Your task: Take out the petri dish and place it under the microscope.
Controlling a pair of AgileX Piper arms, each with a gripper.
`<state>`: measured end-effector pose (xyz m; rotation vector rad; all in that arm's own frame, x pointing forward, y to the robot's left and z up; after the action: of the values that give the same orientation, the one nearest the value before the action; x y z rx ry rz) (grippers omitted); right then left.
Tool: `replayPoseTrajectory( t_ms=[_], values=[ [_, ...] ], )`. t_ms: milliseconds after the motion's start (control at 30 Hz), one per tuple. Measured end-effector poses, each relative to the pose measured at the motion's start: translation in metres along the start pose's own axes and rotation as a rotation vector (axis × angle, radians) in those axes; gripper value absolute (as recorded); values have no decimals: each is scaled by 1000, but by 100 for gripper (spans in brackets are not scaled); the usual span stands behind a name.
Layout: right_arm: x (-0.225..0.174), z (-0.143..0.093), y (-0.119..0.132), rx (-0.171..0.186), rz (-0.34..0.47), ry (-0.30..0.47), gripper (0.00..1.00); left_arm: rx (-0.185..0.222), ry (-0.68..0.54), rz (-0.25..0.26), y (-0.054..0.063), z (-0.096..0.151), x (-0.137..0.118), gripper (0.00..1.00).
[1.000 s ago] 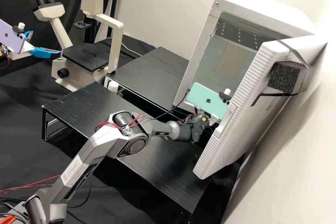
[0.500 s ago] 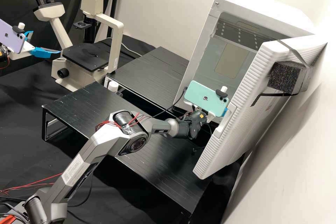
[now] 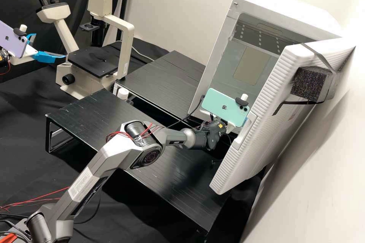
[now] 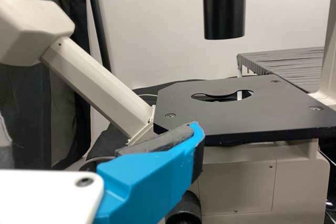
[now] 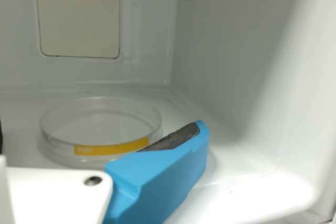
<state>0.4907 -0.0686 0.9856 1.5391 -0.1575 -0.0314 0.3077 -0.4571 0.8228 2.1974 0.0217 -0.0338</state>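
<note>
one clear petri dish (image 5: 105,153) lies in the white cabinet (image 3: 219,57); we see the right gripper (image 3: 230,127) spread near it, the left gripper (image 3: 49,46) spread near the microscope (image 3: 123,45).

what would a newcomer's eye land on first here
Most likely the big white cabinet on the high view's right, its ribbed door standing open, with a mint-green phone on the right arm at the opening. Next might come the cream microscope at the upper left. Up close in the right wrist view, a clear petri dish with a yellow label stands out on the cabinet floor.
</note>
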Motion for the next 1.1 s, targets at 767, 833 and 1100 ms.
replayPoseTrajectory(
  t_ms=[767,833,1100],
  values=[
    [3,0,1,1,5,-2,0,0,0,0,0,0,0,100],
    [3,1,1,1,4,-6,0,0,0,0,0,0,0,100],
    [3,1,2,1,4,-7,0,0,0,0,0,0,0,100]
  ],
)
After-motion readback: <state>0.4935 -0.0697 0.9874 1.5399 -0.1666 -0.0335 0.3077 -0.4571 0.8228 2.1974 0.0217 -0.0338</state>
